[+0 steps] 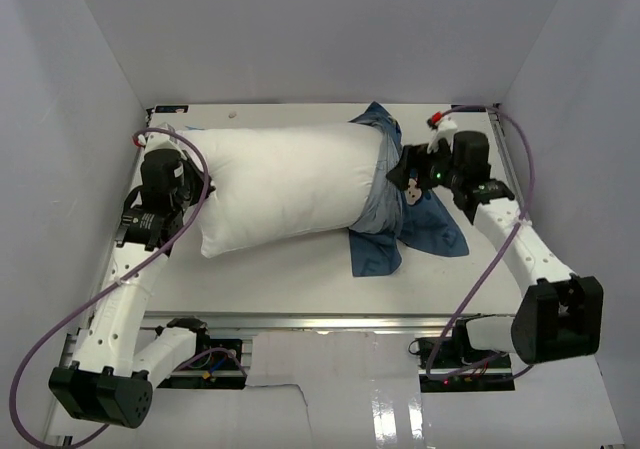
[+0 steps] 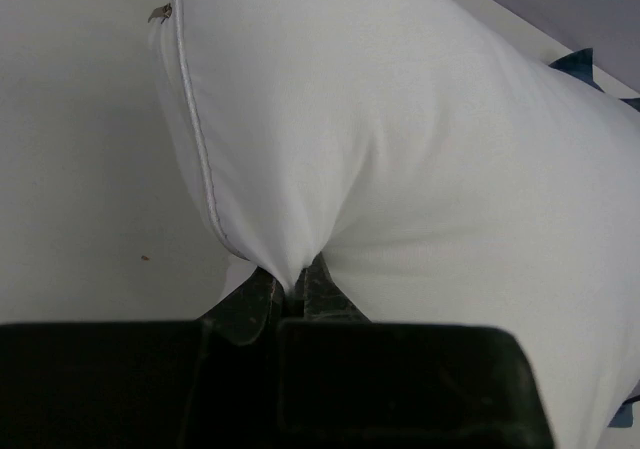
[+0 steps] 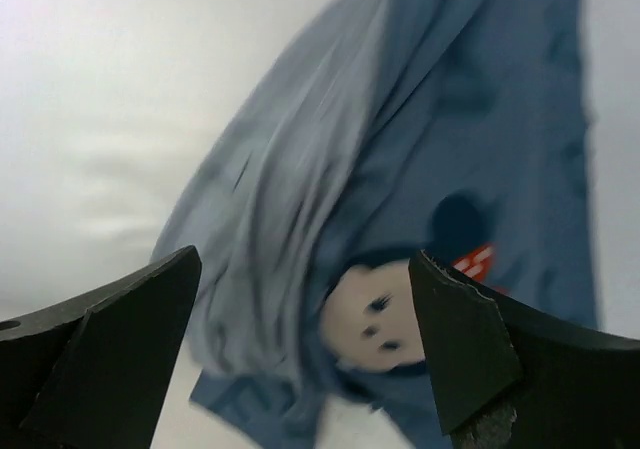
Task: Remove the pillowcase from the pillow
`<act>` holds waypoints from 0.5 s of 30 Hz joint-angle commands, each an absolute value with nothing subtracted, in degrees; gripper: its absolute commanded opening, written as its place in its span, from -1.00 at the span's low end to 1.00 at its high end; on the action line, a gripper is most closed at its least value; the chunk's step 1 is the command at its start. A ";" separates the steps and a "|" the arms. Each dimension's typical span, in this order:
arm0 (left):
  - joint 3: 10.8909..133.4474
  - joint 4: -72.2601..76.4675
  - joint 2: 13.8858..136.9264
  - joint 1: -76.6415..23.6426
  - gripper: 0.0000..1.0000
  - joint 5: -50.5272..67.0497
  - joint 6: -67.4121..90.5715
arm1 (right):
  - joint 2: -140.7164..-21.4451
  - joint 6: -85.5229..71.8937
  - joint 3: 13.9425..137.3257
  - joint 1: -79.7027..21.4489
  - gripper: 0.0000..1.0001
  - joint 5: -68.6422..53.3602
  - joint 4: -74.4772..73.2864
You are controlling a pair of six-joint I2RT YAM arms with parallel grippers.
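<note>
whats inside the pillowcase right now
Only the right end of the pillow sits inside the bunched pillowcase; the rest lies bare. How far it reaches in is hidden by the fabric.

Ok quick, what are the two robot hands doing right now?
Left gripper: shut on the pillow.
Right gripper: open, not gripping the pillowcase.

**One overhead and two wrist views.**
The overhead camera looked down across the whole table [image 1: 300, 279] from its near edge; the left wrist camera pressed close to the pillow [image 2: 420, 169], the right hung near the pillowcase [image 3: 480, 99], both things shared with the overhead view.
</note>
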State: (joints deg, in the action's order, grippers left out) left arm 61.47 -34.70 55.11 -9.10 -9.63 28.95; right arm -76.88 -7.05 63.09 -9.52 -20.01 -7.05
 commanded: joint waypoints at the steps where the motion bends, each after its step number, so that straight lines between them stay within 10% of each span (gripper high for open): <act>1: 63.28 -31.89 57.21 -8.79 -1.00 -9.67 28.92 | -67.87 -5.71 52.94 -16.67 0.82 -18.65 -4.84; 15: 63.90 -32.17 57.04 -8.70 -1.00 -6.77 30.14 | -60.73 -7.20 37.70 -31.89 0.89 -4.69 1.76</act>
